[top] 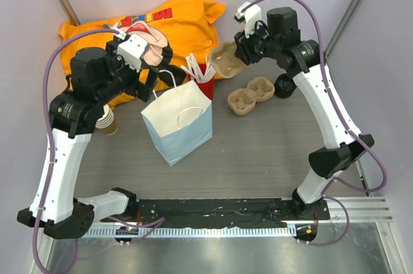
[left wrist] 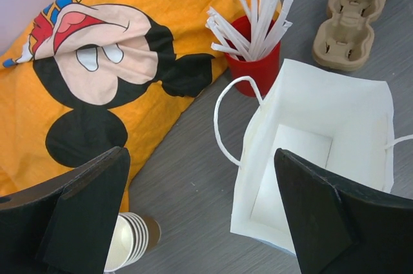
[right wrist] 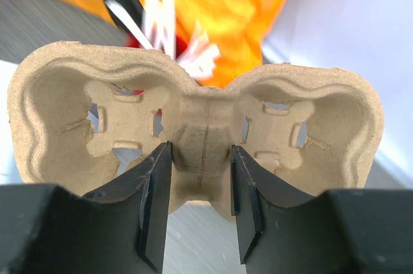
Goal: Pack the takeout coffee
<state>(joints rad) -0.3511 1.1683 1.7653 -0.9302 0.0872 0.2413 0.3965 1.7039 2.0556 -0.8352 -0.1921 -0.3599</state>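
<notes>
The takeout coffee (top: 284, 85) shows only as a round black lid on the table, tucked beside my right forearm. My right gripper (right wrist: 201, 158) is shut on the middle ridge of a brown two-cup cardboard carrier (right wrist: 64, 106), held in the air at the back (top: 226, 58). A white paper bag (top: 177, 119) stands open in the middle, and its inside looks bare (left wrist: 303, 158). My left gripper (left wrist: 200, 177) hangs open over the bag's left rim and the table beside it, holding nothing.
A second cardboard carrier (top: 250, 95) lies right of the bag. A red cup of white sticks (top: 203, 80) stands behind the bag. A stack of lidless brown cups (top: 106, 121) lies at the left. An orange shirt (top: 174, 22) covers the back.
</notes>
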